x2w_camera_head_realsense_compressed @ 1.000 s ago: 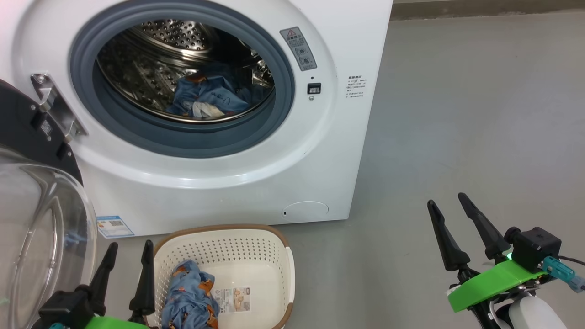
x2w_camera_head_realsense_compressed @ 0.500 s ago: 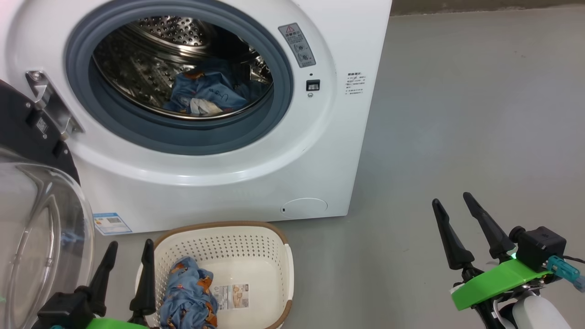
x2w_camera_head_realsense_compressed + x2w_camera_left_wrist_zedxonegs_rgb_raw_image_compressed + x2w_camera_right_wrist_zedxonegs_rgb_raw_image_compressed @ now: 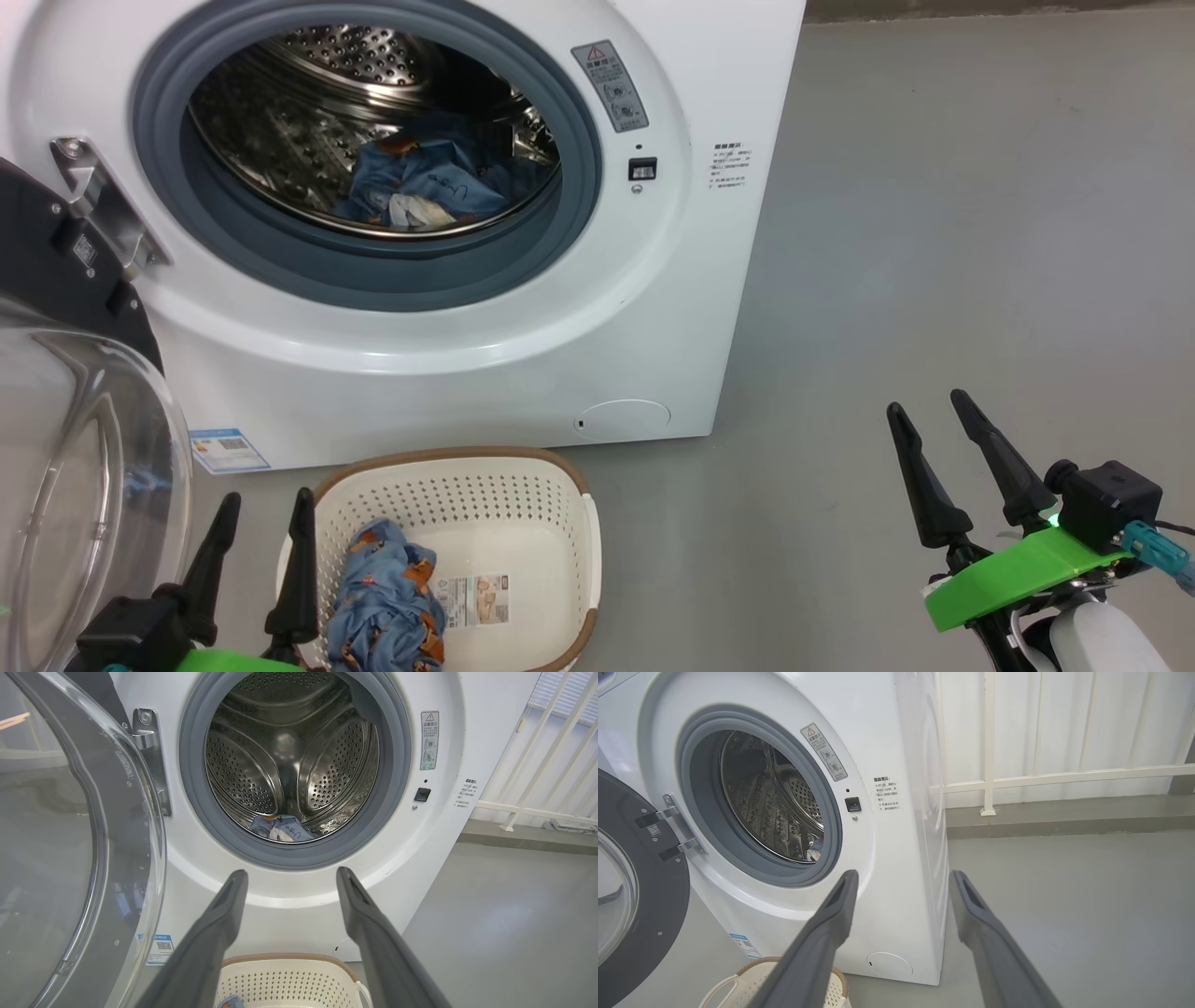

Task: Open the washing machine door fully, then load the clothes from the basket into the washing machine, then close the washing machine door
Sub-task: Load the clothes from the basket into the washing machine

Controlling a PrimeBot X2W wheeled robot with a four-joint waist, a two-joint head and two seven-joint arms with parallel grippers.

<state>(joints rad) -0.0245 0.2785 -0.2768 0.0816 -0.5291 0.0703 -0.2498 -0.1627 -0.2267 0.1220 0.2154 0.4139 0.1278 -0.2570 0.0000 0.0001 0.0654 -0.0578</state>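
A big white boxy front-loading washing machine (image 3: 467, 383) stood on a grey floor (image 3: 934, 233). Its large round glossy black door (image 3: 56, 266) was swung wide open to the left on its hinge, and the clear bulging glass window (image 3: 84, 485) at the door's centre faced into the room. Inside the perforated steel drum (image 3: 308, 121), ringed by a grey-blue rubber gasket (image 3: 392, 280), lay a small heap of light-blue clothes (image 3: 420, 187) printed with orange-brown figures, with a scrap of cream-white cloth among them. Low on the machine's front were a round white cap (image 3: 623, 418) at the right and a blue sticker (image 3: 227, 450) at the left. Just in front of the machine sat a small cream-white perforated plastic basket (image 3: 523, 504) with a brown woven-look rim. One more light-blue printed garment (image 3: 387, 607) lay bunched in its left half, beside a paper label (image 3: 476, 597) on its bottom. The left claw (image 3: 265, 504) hovered near the basket's left edge, between it and the glass window, its two dark fingers spread wide and holding nothing. The right claw (image 3: 929, 406) hung well to the right over the floor, also wide and empty.
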